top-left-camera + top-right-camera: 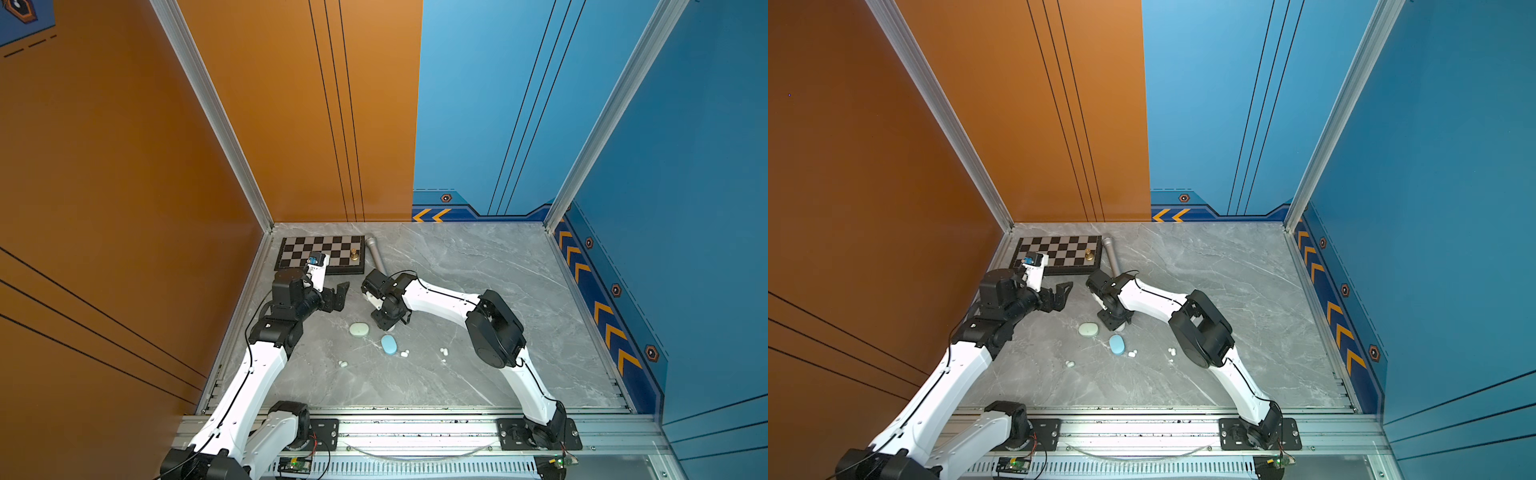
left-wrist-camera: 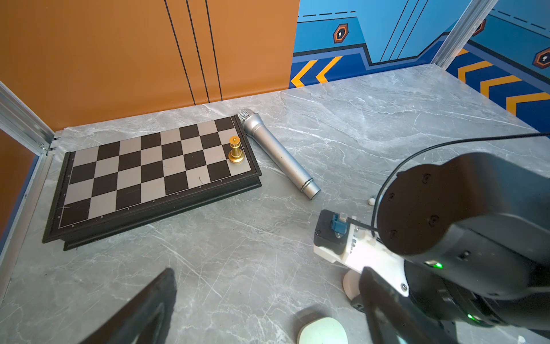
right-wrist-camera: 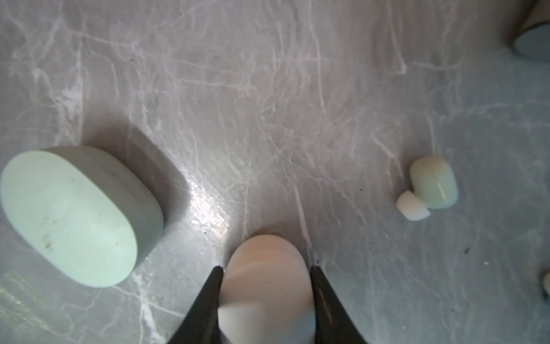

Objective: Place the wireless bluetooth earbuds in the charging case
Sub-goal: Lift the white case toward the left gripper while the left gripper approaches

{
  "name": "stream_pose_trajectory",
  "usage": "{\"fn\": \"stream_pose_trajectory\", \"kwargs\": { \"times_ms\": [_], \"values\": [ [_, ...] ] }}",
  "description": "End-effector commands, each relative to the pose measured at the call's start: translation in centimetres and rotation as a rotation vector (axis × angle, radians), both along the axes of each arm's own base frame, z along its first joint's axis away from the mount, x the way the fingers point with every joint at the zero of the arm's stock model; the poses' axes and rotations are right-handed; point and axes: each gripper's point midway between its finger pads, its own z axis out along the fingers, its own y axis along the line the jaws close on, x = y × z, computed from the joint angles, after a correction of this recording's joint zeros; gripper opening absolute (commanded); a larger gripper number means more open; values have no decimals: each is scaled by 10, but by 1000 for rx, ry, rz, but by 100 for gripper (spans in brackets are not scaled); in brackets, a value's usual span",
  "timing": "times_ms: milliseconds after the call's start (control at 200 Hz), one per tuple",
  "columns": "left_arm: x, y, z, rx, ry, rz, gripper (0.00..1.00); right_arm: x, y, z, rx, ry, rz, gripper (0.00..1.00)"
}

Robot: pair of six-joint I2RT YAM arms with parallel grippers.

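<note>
The right gripper (image 3: 266,268) is down on the marble table (image 1: 478,291), its two black fingers (image 3: 208,297) pressed against either side of the white case (image 3: 265,297), so it appears clamped on that case; the left gripper (image 1: 341,297) hangs spread wide and empty near the chessboard (image 1: 320,253); none of the earbuds (image 1: 404,353) is in a case, for they lie loose on the table, a white one just beside the blue case (image 1: 389,344), a pair (image 1: 444,351) nearer the right arm, a mint pair (image 1: 343,364) toward the front edge

The white case is smooth and rounded, so it could probably twist or squirt out of the pinch if lifted briskly; all three cases look closed, so no bud can go in until a lid is opened, and with the left gripper well apart nothing steadies the case; dragging it could knock the mint case (image 3: 74,214) or scatter a nearby bud

Only the right wrist view shows the finger contact, and a mint earbud (image 3: 434,184) that cannot be made out beside the arm in the top views; only the top views show the blue case and the whole spread of buds; the left wrist view alone shows the microphone (image 2: 279,152) clearly
</note>
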Motion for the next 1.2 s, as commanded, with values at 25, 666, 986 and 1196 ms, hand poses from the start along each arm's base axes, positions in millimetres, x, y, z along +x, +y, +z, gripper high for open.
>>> {"fn": "stream_pose_trajectory", "kwargs": {
  "times_ms": [25, 666, 986, 1196],
  "values": [
    [5, -6, 12, -16, -19, -10, 94, 15, -4, 29, 76, 19, -108, 27],
    [45, -118, 78, -362, -192, -191, 95, 140, -109, 212, 983, 308, -1139, 21],
    [65, -182, 86, -506, -195, -293, 96, 134, -104, 259, 1144, 323, -1063, 20],
    [81, -206, 75, -513, -179, -300, 92, 132, -98, 277, 1217, 358, -1005, 18]
  ]
}}
